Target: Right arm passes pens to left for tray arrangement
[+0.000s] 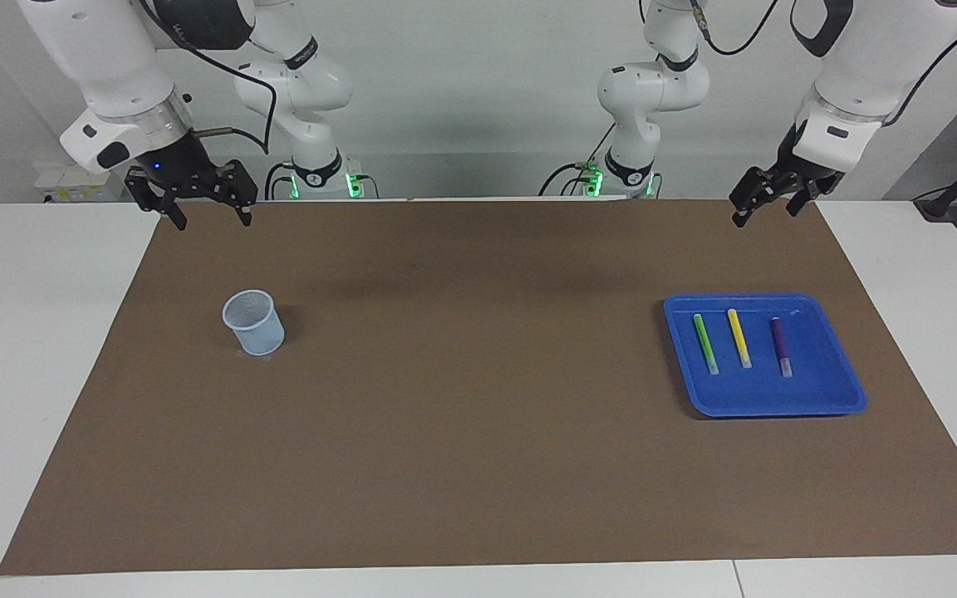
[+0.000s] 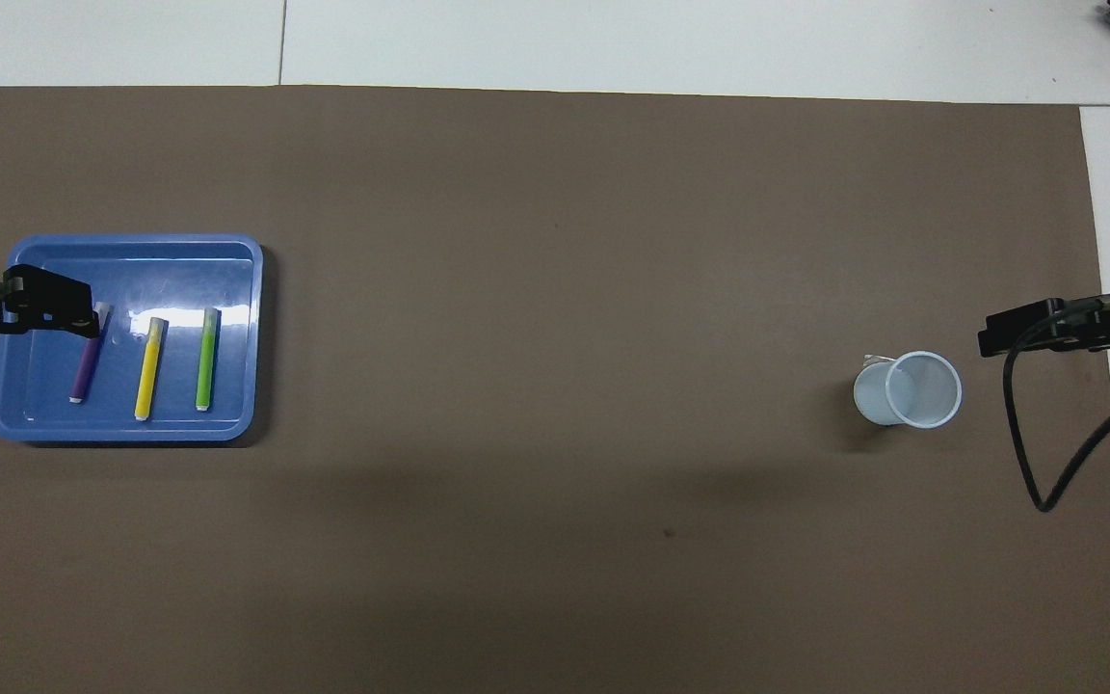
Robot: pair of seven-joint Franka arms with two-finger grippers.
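Facing view: green pen [image 1: 705, 343], yellow pen [image 1: 739, 338], purple pen [image 1: 781, 346] lie side by side in blue tray [image 1: 836, 365], none touching. Left gripper [image 1: 763, 202] up in air, well above tray, fingers spread, holding nothing. Right gripper [image 1: 206, 202] up high near mesh cup [image 1: 253, 322], fingers spread, holding nothing. Looks like job not started; pens all still in tray.

A robotics lab: four bench-mounted white arms [image 1: 113, 75], brown mat [image 1: 478, 432].
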